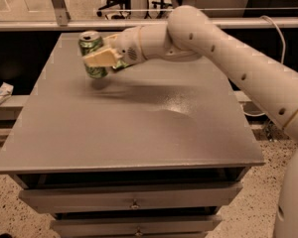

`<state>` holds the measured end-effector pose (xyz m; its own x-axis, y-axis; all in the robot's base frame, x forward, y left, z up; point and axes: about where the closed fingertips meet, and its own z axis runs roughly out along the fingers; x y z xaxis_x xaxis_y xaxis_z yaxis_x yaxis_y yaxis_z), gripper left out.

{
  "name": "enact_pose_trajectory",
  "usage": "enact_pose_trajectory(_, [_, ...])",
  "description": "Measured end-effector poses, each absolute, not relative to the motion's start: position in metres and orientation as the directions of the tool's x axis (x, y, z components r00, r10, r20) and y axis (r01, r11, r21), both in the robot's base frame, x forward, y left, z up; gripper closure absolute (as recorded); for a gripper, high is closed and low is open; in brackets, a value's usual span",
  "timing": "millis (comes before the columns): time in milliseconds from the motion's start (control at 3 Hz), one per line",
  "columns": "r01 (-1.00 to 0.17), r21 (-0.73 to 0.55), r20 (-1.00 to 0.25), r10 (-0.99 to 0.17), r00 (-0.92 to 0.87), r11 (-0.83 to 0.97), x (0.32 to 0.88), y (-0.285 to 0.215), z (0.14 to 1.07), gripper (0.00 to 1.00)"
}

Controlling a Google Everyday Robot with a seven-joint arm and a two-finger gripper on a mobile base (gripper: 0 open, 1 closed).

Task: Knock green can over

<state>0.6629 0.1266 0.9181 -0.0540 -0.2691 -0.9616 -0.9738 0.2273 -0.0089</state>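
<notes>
The green can (90, 43) is held just above the far left of the grey table (139, 133), its silver top leaning slightly left. My gripper (97, 59) reaches in from the right and is shut on the can's middle. One cream finger (103, 58) crosses the front of the can; the other is hidden behind it. The can's base is just over its shadow, a little off the table. My arm (228, 48) stretches across the far right of the table.
The table has drawers (134, 202) below its front edge. A white packet (0, 95) lies on a low ledge to the left. A rail (64, 24) and glass run behind the table. A cable (275, 31) hangs at the right.
</notes>
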Motion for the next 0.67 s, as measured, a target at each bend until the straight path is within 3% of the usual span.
enact_pose_trajectory(667, [-0.965, -0.108, -0.872, -0.488, -0.022, 0.237, 0.652, 0.036, 0.937, 1.0])
